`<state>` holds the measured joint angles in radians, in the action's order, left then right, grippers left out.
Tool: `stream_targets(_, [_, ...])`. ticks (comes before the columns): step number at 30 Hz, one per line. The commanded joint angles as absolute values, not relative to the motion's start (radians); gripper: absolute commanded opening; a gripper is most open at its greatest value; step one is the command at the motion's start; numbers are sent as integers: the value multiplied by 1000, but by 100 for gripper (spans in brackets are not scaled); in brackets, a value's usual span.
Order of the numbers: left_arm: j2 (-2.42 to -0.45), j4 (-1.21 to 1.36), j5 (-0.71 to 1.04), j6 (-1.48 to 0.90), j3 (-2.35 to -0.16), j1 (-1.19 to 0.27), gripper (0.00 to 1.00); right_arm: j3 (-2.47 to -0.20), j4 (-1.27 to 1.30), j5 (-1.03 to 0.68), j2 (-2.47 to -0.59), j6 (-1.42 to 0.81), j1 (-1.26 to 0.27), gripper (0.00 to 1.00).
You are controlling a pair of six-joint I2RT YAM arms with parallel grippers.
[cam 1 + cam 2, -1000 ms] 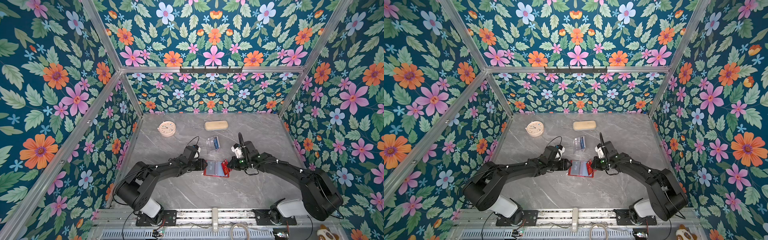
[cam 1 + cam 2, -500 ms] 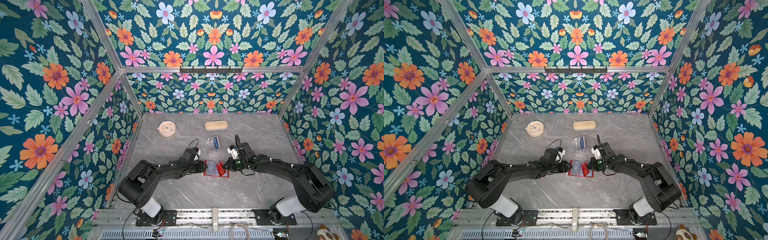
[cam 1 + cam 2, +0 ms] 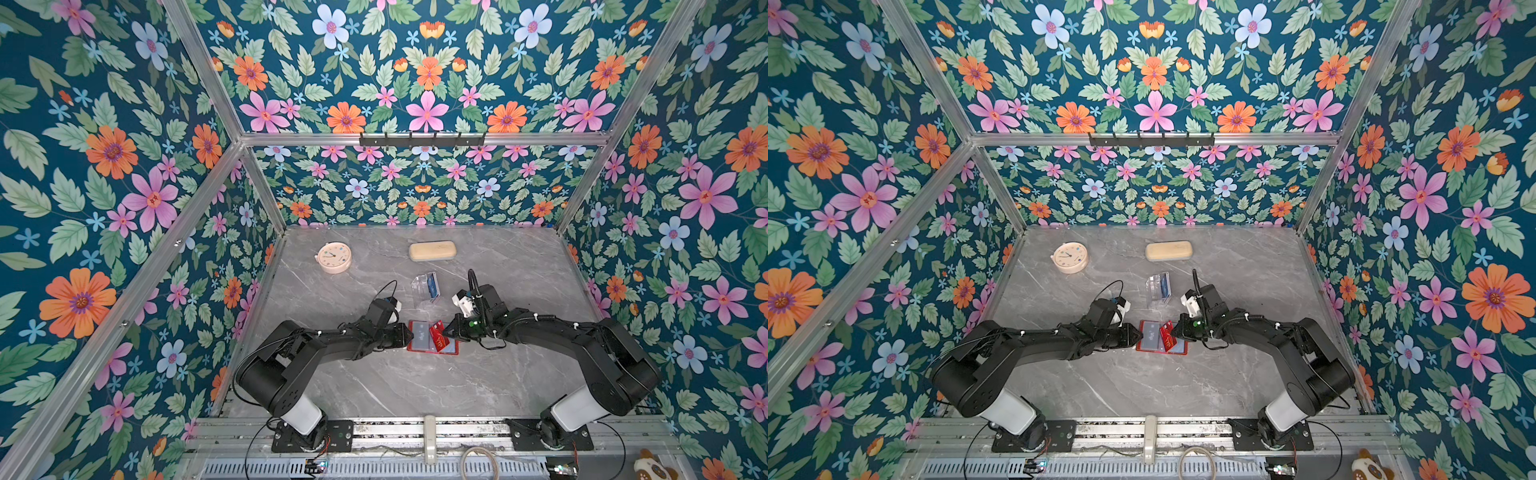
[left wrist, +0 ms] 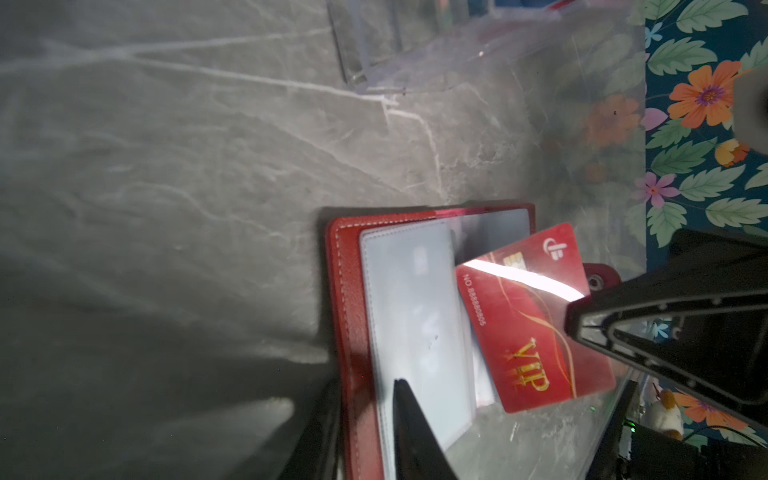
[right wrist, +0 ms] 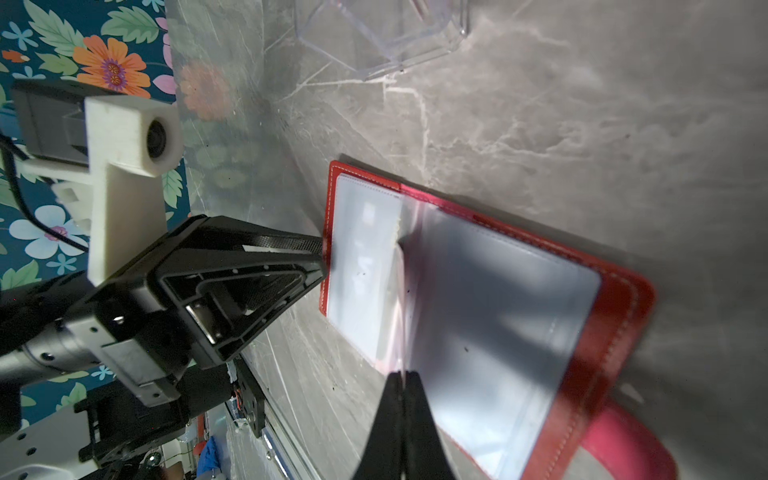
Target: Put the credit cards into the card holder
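Right tool [image 5: 402, 376] clamped on red card [image 4: 528, 316] above open card holder [image 4: 349, 291]; left tool [image 5: 323, 259] at its edge, unclear whether closed. Ease your card's corner into a sleeve [image 4: 415, 311]

The card holder [image 3: 452, 348] lies open on the table [image 3: 374, 382], midway between the left and right edges, nearer the front edge; the left gripper [image 3: 406, 336] is at its left edge, the right gripper [image 3: 446, 331] at its right; the VIP card [image 4: 536, 316] tilts over its right half; just behind stands the acrylic stand [image 3: 426, 293] with other cards [image 3: 432, 284] in it; the oblong case [image 3: 432, 250] lies near the back edge's middle; the clock [image 3: 334, 257] toward the back left corner.
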<state>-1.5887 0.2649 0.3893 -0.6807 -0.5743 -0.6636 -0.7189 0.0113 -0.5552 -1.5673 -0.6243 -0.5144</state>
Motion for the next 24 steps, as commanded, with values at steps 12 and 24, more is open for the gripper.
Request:
stream_targets(12, [-1587,247,373,-710,-551,-684,7,-688,121,-557,-1596,-682,-517,0])
stream_targets(24, [-1589,253,370,-715,-543,-687,0,-644,240,-546,-1622,-739,-516,0])
